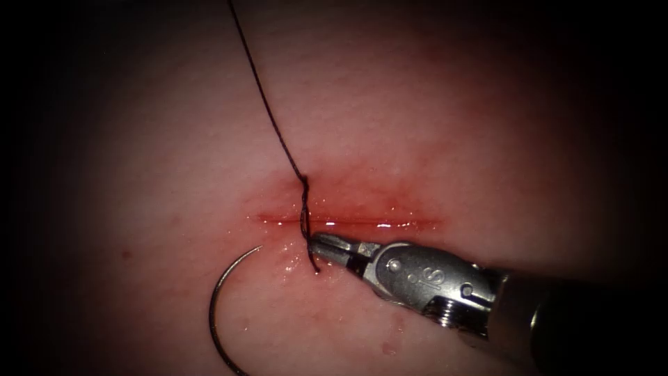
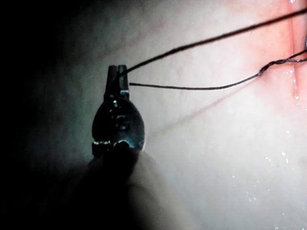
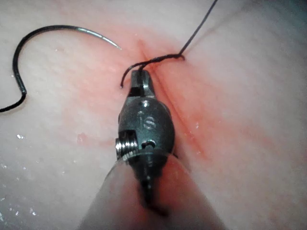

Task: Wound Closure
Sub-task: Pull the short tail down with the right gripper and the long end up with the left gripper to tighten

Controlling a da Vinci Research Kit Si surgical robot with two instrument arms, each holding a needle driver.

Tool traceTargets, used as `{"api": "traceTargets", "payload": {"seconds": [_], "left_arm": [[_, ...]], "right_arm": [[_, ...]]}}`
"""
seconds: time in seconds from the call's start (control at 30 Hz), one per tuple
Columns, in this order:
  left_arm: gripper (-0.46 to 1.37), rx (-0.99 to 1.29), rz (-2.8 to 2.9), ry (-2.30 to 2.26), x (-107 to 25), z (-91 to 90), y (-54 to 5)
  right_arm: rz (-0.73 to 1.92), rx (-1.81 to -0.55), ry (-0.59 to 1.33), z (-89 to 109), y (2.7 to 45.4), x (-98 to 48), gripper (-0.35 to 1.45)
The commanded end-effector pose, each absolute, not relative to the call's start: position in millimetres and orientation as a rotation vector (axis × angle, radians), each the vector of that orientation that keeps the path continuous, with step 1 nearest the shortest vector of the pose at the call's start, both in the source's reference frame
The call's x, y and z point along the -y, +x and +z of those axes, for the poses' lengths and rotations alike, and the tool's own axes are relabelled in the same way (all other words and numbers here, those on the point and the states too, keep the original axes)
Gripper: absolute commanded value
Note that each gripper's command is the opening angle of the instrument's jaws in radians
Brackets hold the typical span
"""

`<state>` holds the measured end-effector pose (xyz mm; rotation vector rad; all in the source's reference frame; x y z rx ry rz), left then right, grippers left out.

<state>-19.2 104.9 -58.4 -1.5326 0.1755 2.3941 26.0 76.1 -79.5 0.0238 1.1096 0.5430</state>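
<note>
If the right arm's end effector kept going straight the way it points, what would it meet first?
The right arm's end effector is already shut on the dark twisted thread at the cut. Straight ahead lies bare pink tissue; the curved steel needle lies off that line, though depth is unclear.

We note the needle (image 1: 217, 313) lying free on the tissue (image 1: 487, 139) in front of the cut (image 1: 390, 223), left of the right tool (image 1: 321, 245), whose closed jaws grip the thread (image 1: 268, 111) at the cut.
</note>
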Motion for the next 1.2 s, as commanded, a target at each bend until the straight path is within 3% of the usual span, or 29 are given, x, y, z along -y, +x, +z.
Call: {"api": "traceTargets", "payload": {"seconds": [0.03, 0.67, 1.2], "left_arm": [[-0.27, -0.175, 2.394, -1.533, -104.9, -58.4, -19.2], [-0.27, -0.175, 2.394, -1.533, -104.9, -58.4, -19.2], [-0.27, -0.175, 2.394, -1.533, -104.9, -58.4, -19.2]], "right_arm": [[0.545, -1.110, 0.021, -79.5, 26.0, -76.2, -0.35], [0.500, -1.119, 0.074, -81.7, 23.6, -75.8, -0.35], [0.391, -1.123, 0.175, -82.7, 24.6, -74.1, -0.35]]}}
